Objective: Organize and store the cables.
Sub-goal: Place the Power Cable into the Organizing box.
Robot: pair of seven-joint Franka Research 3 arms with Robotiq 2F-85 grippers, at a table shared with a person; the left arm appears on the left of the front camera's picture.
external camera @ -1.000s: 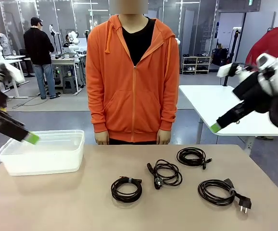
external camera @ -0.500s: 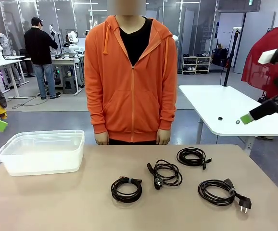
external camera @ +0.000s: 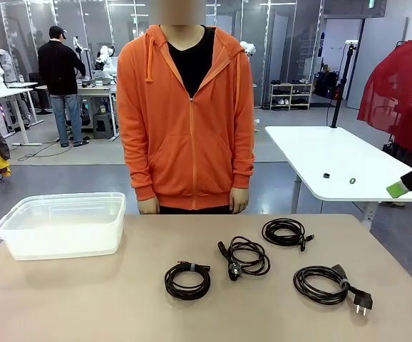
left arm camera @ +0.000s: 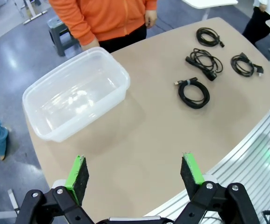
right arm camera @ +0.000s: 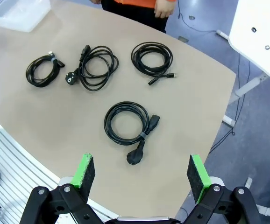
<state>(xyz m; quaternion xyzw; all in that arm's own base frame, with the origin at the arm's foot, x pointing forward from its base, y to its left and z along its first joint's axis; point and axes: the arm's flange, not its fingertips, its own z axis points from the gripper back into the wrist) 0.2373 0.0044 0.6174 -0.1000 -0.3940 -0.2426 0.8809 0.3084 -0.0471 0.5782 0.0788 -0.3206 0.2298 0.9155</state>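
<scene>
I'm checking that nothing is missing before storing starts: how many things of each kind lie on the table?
Coiled black cables: 4
Clear plastic bin: 1
Total: 5

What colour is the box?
See-through whitish plastic; the box shows best in the left wrist view.
</scene>
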